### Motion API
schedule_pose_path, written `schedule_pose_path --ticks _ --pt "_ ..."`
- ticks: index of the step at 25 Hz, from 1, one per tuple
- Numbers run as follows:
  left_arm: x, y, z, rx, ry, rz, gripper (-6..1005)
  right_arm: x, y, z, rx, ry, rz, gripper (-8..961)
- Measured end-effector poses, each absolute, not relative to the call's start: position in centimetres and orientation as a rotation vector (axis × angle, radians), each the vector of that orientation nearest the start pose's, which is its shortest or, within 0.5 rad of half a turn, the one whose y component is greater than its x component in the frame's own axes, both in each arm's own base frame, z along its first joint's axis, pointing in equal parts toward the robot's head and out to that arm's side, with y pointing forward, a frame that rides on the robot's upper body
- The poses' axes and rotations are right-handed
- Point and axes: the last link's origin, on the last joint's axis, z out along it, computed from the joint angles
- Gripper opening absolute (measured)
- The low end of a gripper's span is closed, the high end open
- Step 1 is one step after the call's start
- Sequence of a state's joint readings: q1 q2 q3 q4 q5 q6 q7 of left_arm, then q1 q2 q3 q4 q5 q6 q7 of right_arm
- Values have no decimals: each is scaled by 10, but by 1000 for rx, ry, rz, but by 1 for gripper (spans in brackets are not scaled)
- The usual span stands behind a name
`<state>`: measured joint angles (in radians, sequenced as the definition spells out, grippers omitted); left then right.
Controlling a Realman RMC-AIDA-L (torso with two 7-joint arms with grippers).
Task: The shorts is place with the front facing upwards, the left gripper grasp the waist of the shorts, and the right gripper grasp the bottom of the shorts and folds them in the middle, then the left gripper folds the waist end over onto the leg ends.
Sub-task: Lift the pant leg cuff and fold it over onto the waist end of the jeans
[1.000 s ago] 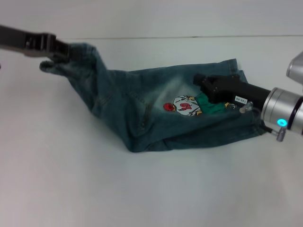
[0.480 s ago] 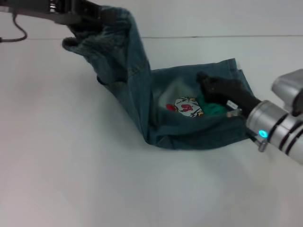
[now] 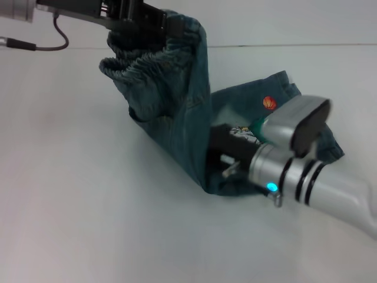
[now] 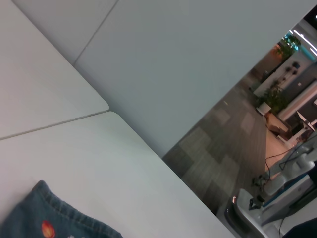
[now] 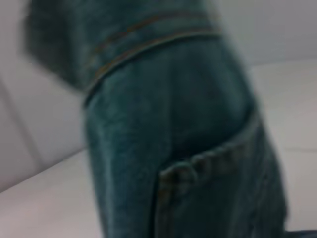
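Small blue-green denim shorts (image 3: 188, 127) half raised off the white surface (image 3: 88, 224). Gathered elastic waist end (image 3: 144, 65) pinched shut in black left end effector (image 3: 154, 26), above the shorts. Black right end effector (image 3: 219, 154) on the fold; fingers' state indiscernible. Stitched leg ends (image 3: 283, 88) flat, beside orange basketball patch (image 3: 269, 103).

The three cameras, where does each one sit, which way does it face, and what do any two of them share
Head view: up on the head, looking forward and down at the table; left gripper lifts the waist end of the shorts, right gripper sits low against them.
Left wrist view: on the left wrist, facing across the table edge to a room beyond; no fingers show.
Right wrist view: on the right wrist, facing the hanging denim up close; no fingers show.
Shared: head and left wrist both show the orange basketball patch.
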<state>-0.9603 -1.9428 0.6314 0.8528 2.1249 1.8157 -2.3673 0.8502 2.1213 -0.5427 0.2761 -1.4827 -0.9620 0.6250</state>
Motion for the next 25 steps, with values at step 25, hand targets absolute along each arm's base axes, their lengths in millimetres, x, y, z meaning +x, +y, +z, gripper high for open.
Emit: schedule_pose_path --ticks 25 --pt "-117 405 74 -2870 -1255 -606 38 184 319 -186 -2689 707 529 -1"
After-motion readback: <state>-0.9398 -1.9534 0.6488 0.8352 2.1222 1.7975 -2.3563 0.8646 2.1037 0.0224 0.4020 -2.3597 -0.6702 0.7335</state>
